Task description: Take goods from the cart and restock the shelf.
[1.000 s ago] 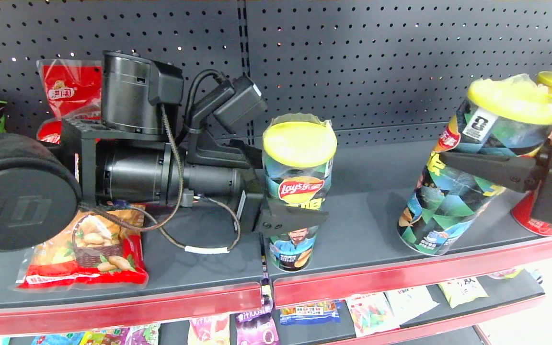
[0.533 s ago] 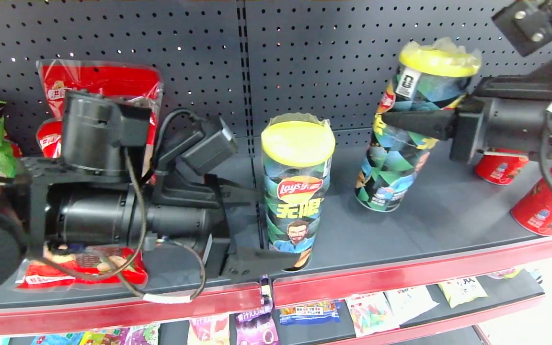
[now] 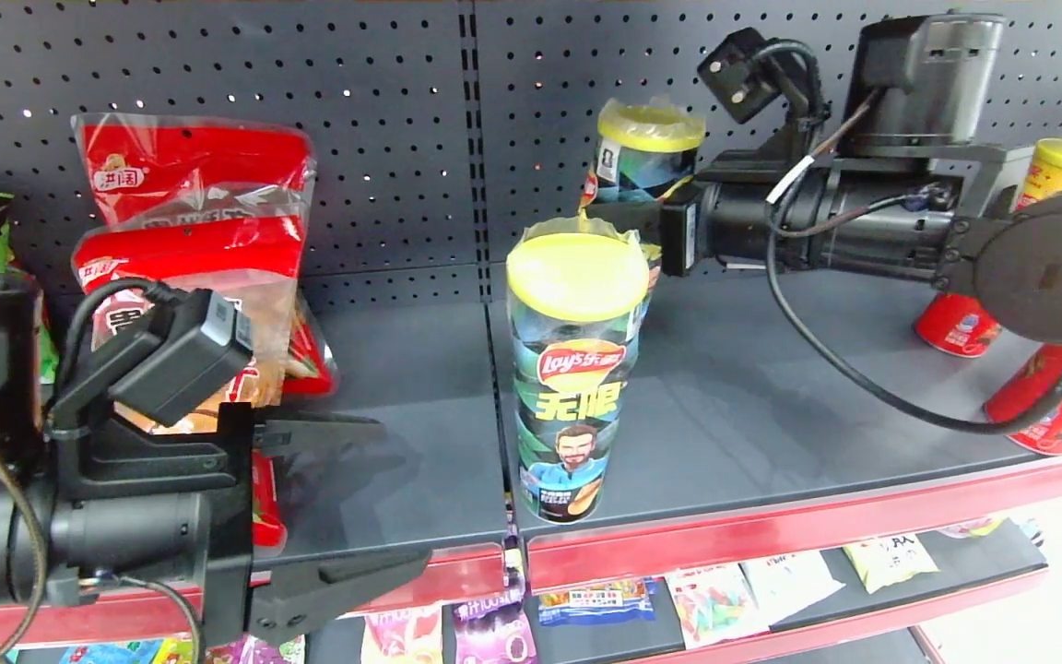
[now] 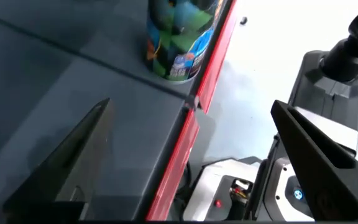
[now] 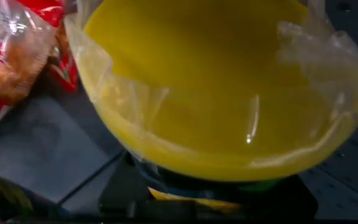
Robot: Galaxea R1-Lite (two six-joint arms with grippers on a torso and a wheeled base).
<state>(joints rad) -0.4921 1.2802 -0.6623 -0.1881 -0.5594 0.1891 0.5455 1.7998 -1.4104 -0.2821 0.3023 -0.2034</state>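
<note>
Red at the nearest edge: front lip of the shelf (image 3: 771, 526), with the left gripper (image 3: 374, 503) astride it, jaws spread wide and gripping nothing, one jaw over the grey deck, the other out beyond the lip. Bare grey deck from there across to the front chip can (image 3: 575, 369). Stands upright, yellow lid on, close behind the lip, right by the seam between two shelf panels. Open deck to its right as far as the red cans (image 3: 955, 323) toward the right end. Behind it and higher, second chip can (image 3: 646, 152), clamped at its side between the jaws of the right gripper (image 3: 631, 210), near the pegboard back wall (image 3: 310, 92); cannot tell whether its base touches the deck. Farthest back on the left, red snack bags (image 3: 190, 203) leaning against the pegboard.
</note>
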